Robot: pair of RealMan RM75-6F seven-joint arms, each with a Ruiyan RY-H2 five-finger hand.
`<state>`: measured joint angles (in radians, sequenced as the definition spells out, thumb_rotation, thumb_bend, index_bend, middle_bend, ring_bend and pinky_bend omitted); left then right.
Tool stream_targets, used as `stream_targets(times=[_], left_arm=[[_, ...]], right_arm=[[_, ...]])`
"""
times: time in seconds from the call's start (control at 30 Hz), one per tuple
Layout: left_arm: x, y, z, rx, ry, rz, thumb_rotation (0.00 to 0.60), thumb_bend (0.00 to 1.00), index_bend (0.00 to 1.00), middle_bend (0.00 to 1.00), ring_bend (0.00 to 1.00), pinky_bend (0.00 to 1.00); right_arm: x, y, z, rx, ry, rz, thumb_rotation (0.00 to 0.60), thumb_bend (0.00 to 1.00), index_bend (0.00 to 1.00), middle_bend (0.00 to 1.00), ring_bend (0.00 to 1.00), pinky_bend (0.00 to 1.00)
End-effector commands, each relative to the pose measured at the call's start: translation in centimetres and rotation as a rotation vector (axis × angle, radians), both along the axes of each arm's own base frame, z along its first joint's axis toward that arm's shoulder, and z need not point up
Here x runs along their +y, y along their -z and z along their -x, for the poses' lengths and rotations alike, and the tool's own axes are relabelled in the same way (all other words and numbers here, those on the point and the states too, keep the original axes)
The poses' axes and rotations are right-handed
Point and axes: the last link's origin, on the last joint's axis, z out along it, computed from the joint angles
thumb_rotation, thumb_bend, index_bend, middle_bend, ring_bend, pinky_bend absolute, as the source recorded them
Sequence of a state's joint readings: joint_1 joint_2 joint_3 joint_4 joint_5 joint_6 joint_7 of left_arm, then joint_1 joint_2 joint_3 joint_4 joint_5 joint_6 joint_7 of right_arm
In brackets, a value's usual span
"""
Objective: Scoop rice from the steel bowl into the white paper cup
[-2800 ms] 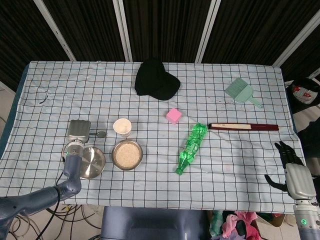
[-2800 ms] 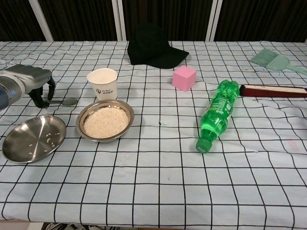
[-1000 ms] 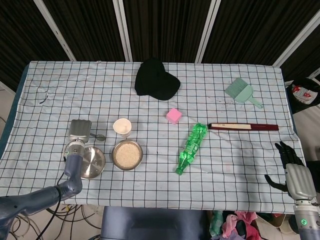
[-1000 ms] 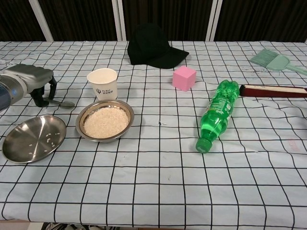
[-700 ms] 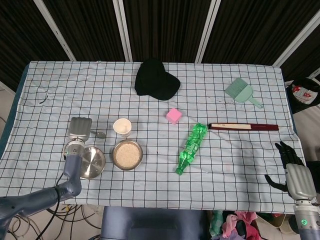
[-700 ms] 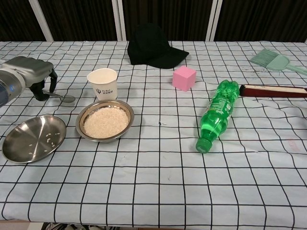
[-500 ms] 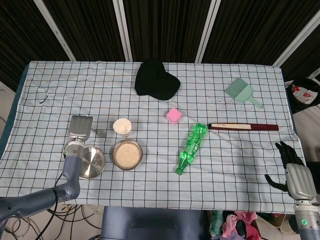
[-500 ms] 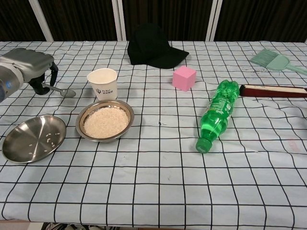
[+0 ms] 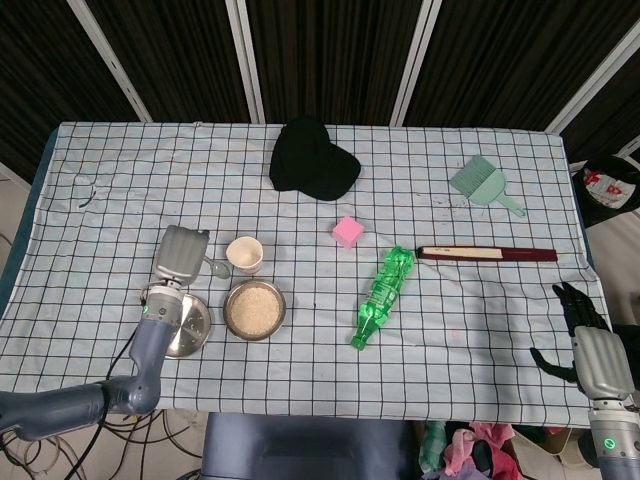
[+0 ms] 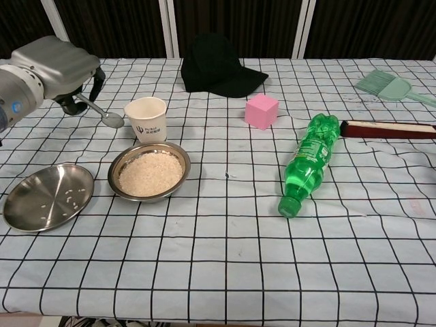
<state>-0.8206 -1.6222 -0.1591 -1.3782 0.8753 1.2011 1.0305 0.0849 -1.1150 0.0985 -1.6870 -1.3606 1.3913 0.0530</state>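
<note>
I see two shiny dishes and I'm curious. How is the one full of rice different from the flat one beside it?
The steel bowl is deeper and heaped with rice; the steel plate is shallow and holds only a few stray grains. The bowl sits right in front of the white paper cup; the plate lies further left. Both are round, shiny metal.

The left robot hand (image 10: 58, 65) is cased in a smooth grey metallic shell, with black fingers (image 10: 97, 80) beneath. A small green light is seen at its wrist, joined to a blue-grey forearm. The right robot hand (image 9: 590, 350) is likewise grey-backed with black fingers, green-lit at the wrist.
</note>
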Motion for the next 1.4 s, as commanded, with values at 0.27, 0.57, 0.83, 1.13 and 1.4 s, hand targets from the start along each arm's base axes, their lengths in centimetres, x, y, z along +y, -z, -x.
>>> stream_targets(times=[0.27,0.57,0.83,1.13,1.4], left_arm=[[-1.0,2.4,-5.1,0.152,0.169,0.051,0.600,0.48,0.76,1.00,1.00,1.00],[-1.8,2.9,-6.8,0.338,0.345,0.071,0.600,0.48,0.76,1.00,1.00,1.00],[-2.6,3.2,-6.8,0.444,0.460,0.098,0.600,0.48,0.77,1.00,1.00,1.00],[-3.2,3.8,-5.6,0.633,0.658,0.133,0.600,0.48,0.77,1.00,1.00,1.00],[-3.3,4.4,-5.8,0.731,0.783,0.144,0.600,0.48,0.77,1.00,1.00,1.00]], right_arm=[[-0.1,0.0,0.0,-0.016,0.008,0.000,0.600,0.21,0.00,0.00,0.00,0.17],[-0.1,-0.1,0.0,-0.032,0.013,-0.001,0.600,0.21,0.00,0.00,0.00,0.17],[-0.1,-0.1,0.0,-0.033,0.012,-0.001,0.600,0.21,0.00,0.00,0.00,0.17],[-0.1,0.0,0.0,-0.033,0.010,0.001,0.600,0.21,0.00,0.00,0.00,0.17],[-0.1,-0.1,0.0,-0.034,0.012,0.004,0.600,0.21,0.00,0.00,0.00,0.17]])
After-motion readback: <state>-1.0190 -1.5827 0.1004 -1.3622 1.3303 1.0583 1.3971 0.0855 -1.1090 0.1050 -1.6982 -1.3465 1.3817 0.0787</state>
